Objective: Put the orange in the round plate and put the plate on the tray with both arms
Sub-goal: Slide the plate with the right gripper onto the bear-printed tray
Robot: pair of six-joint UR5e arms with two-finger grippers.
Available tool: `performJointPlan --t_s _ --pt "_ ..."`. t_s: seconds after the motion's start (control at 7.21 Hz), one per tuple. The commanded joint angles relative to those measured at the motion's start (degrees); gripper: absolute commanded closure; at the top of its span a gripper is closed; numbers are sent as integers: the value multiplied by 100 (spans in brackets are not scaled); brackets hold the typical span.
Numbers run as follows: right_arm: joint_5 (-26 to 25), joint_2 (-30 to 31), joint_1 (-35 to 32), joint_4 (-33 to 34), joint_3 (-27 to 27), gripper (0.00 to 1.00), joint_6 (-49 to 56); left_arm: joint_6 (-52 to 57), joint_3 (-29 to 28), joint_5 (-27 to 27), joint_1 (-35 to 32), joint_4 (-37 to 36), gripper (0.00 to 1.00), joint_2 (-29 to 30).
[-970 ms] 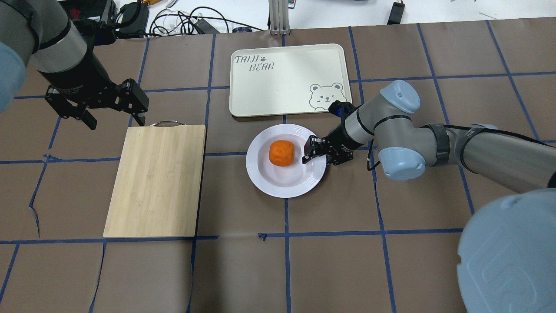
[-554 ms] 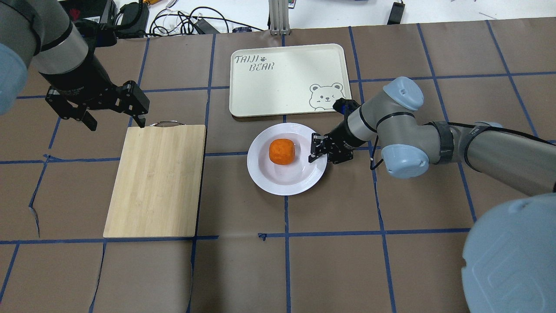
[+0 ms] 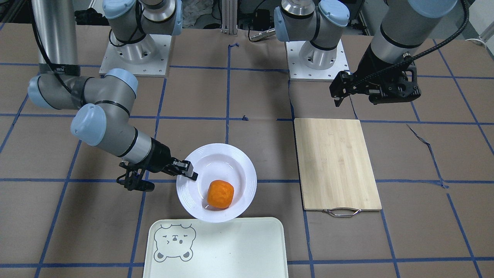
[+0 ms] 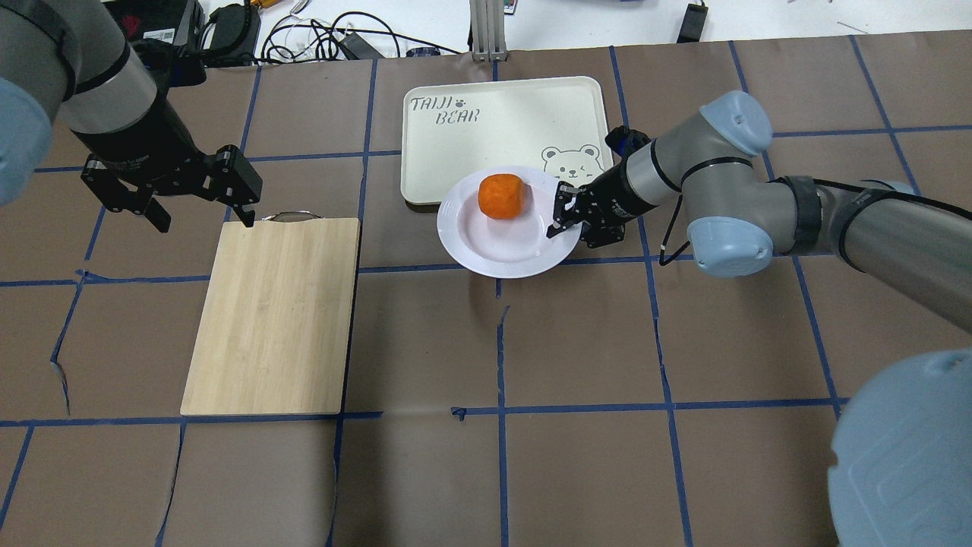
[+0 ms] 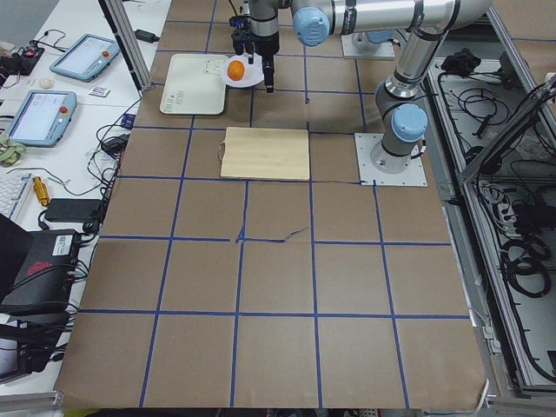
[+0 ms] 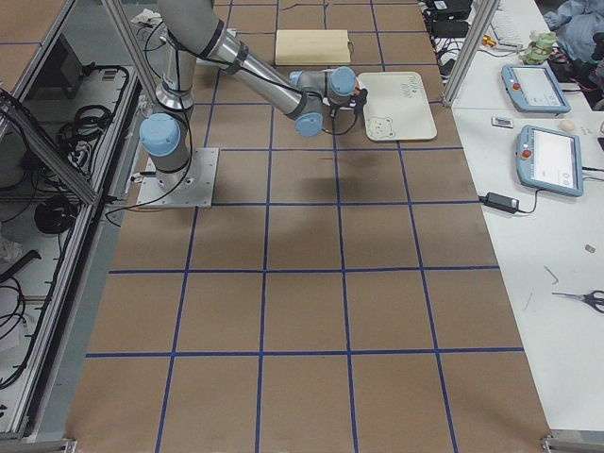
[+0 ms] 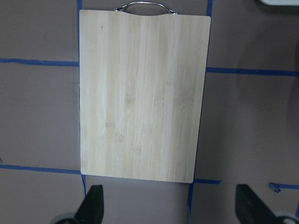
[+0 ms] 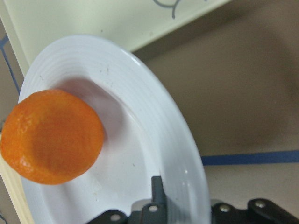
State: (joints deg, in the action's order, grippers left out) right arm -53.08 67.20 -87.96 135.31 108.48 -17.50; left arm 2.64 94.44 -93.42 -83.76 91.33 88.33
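Observation:
The white round plate [image 4: 493, 247] overlaps the near edge of the cream tray [image 4: 501, 121] beside its bear drawing. The orange [image 4: 501, 195] lies in the plate, against the side toward the tray. My right gripper [image 4: 563, 220] is shut on the plate's right rim, one finger [image 8: 159, 191] resting inside the rim in the right wrist view. In the front view the plate [image 3: 224, 162] tilts toward the tray [image 3: 231, 251], with the orange [image 3: 220, 194] at its low side. My left gripper [image 4: 203, 215] hangs open and empty above the cutting board.
A bamboo cutting board [image 4: 273, 315] with a metal handle lies at the left, filling the left wrist view [image 7: 142, 95]. Cables and boxes sit beyond the table's far edge. Blue tape lines cross the brown table cover.
The right gripper has carried the plate with the orange away from the robot and up over the tray's near edge. The orange has rolled to the plate's far side. The left arm has barely moved.

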Motion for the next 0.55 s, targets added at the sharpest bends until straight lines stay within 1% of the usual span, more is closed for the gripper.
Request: performJointPlan --t_s 0.0,0.28,0.42 --pt "44 -398 78 57 -997 98 -7 0 5 -1 0 -1 0 0" --pt "-201 -1432 60 13 -2552 96 1 0 5 8 0 -10 0 0" --pt "-211 -1969 43 13 -3160 95 10 0 5 17 0 -10 0 0"
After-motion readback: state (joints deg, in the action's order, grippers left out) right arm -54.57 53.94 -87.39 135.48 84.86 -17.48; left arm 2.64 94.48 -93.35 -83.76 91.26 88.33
